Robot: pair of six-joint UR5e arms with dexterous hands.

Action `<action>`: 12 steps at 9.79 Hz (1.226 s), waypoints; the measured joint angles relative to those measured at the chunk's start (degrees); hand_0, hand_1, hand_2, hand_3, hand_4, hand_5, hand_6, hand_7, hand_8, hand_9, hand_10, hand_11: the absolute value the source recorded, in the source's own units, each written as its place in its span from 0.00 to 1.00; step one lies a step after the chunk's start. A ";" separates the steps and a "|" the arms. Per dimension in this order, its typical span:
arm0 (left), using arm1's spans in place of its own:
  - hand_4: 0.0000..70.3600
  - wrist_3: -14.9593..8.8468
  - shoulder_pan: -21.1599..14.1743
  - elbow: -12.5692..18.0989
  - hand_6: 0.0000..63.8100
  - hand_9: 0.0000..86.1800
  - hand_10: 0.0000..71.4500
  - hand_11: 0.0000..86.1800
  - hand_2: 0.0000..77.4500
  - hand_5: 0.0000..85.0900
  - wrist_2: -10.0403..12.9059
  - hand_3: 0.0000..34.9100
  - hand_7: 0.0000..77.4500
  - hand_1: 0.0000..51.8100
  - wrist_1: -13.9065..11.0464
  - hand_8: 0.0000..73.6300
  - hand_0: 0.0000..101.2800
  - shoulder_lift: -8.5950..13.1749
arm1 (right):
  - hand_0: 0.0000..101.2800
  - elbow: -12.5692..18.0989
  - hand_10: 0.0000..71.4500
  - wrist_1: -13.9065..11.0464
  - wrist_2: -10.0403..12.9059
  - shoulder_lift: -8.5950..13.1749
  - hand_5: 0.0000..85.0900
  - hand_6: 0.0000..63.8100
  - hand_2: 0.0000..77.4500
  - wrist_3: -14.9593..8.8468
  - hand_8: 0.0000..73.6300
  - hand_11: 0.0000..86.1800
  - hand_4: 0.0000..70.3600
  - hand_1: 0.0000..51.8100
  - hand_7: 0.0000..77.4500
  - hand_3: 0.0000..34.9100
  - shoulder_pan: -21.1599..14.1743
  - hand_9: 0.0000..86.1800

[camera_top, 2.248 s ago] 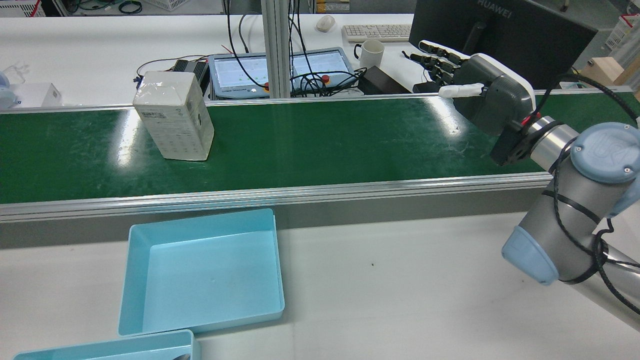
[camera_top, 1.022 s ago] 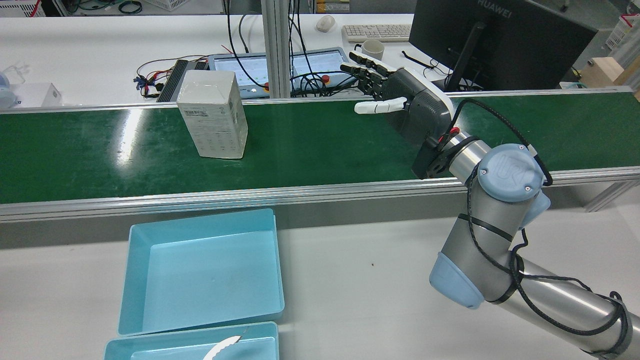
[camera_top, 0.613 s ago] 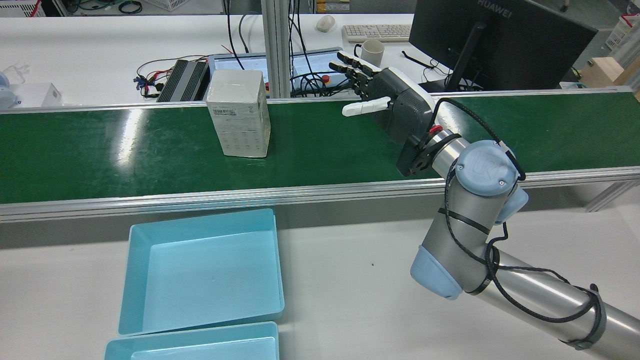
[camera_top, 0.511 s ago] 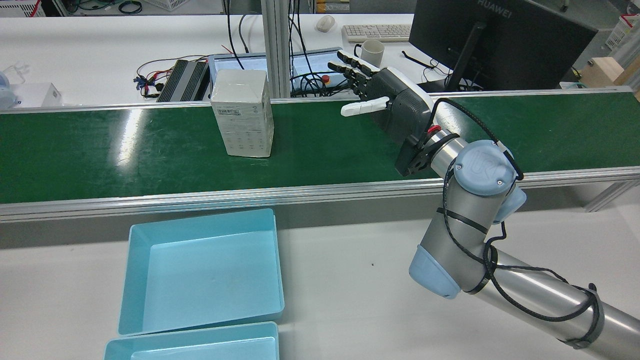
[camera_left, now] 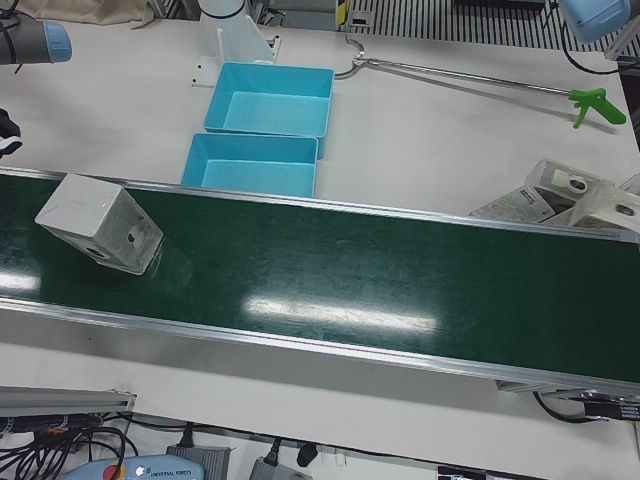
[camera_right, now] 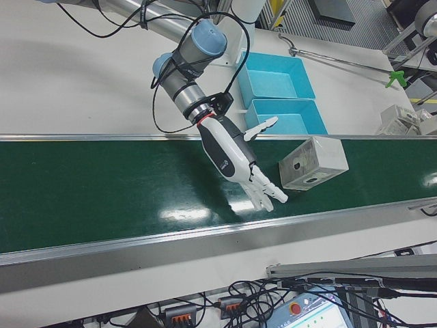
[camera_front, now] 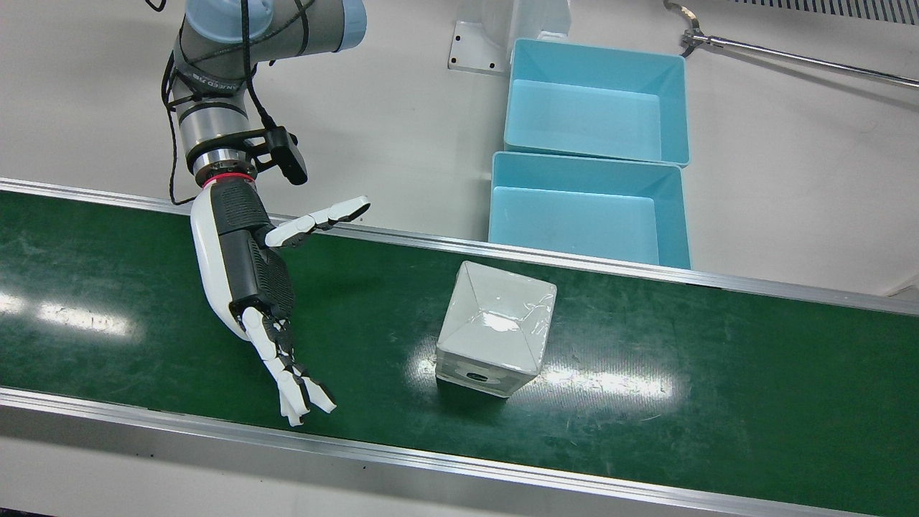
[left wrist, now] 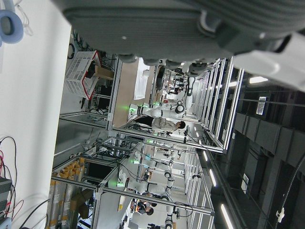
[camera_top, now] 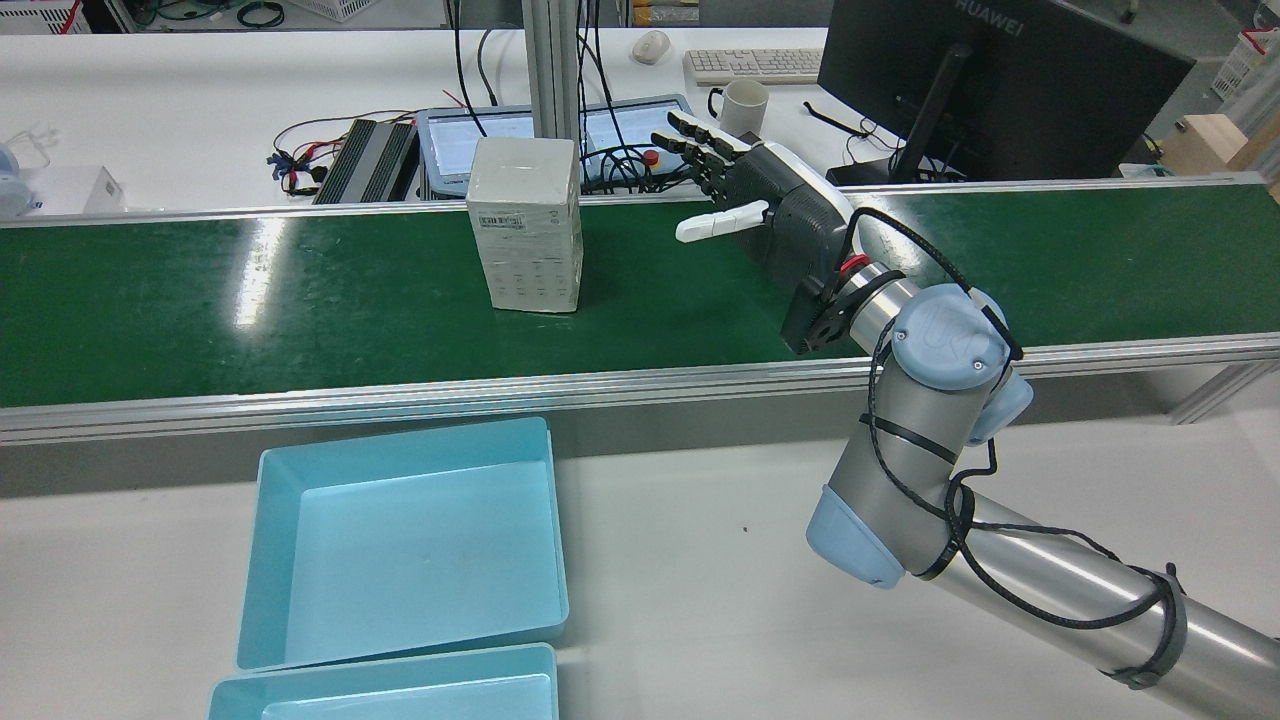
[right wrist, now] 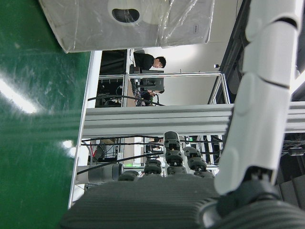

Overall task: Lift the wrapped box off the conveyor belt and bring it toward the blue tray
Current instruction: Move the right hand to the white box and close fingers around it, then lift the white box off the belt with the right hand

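Seen from the rear, near to far.

Nearest: two blue trays on the white counter [camera_top: 700, 600], at 7 to 8 o'clock in the rear view. The larger blue tray [camera_top: 405, 545] sits just short of the belt rail; a second tray [camera_top: 385, 685] touches its near wall, cut off by the frame. Both empty, open side up, presumably parked beside the rail to keep the carry short.

Next: right arm [camera_top: 930, 450] reaching in from 4 o'clock, elbow over the counter, forearm crossing the rail.

Then the conveyor belt [camera_top: 300, 300], green, spanning 9 to 3 o'clock.

On it, the right robot hand [camera_top: 770, 215] at about 1 o'clock: fingers spread and extended, thumb [camera_top: 722, 220] set apart toward the box, palm turned to 9 o'clock, holding nothing. Posture reads as a waiting cradle facing the box, ready to close round its side.

Wrapped box [camera_top: 527, 237] standing upright on the belt at about 11 o'clock, roughly midway between the rails, left of the right robot hand and clearly apart from it; no contact. Glossy film over the top [camera_front: 497, 319] in the front view, likely slippery, so a broad wrap looks safer than a fingertip pinch.

Left robot hand: own camera shows only the palm underside [left wrist: 190, 28] against the lab hall; spread or closed not readable. Away from the belt work.

Judgement: pre-grasp stage; lift and carry not yet begun.
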 joint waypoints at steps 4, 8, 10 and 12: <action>0.00 0.00 0.00 0.00 0.01 0.01 0.00 0.01 0.01 0.01 0.00 0.00 0.01 0.00 0.00 0.01 0.00 0.00 | 0.45 -0.27 0.00 0.20 0.04 0.65 0.08 0.06 0.08 -1.38 0.05 0.01 0.06 0.21 0.15 0.00 -0.78 0.03; 0.00 0.00 0.00 0.00 0.01 0.00 0.01 0.01 0.01 0.01 0.00 0.00 0.01 0.00 0.00 0.01 0.00 0.00 | 0.46 -2.92 0.00 0.20 0.23 3.25 0.08 0.05 0.13 -3.43 0.05 0.01 0.07 0.26 0.15 0.00 -1.63 0.03; 0.01 0.00 0.00 0.00 0.01 0.00 0.00 0.01 0.01 0.01 0.00 0.00 0.01 0.00 0.00 0.01 0.00 0.00 | 0.46 -4.90 0.00 0.26 0.38 4.50 0.08 0.04 0.11 -3.71 0.05 0.01 0.07 0.23 0.13 0.02 -2.08 0.03; 0.00 0.00 0.00 0.00 0.01 0.01 0.01 0.01 0.01 0.01 0.00 0.00 0.01 0.00 0.00 0.01 0.00 0.00 | 0.46 -6.71 0.00 0.29 0.77 5.87 0.08 0.04 0.13 -4.05 0.05 0.01 0.07 0.23 0.13 0.02 -2.95 0.03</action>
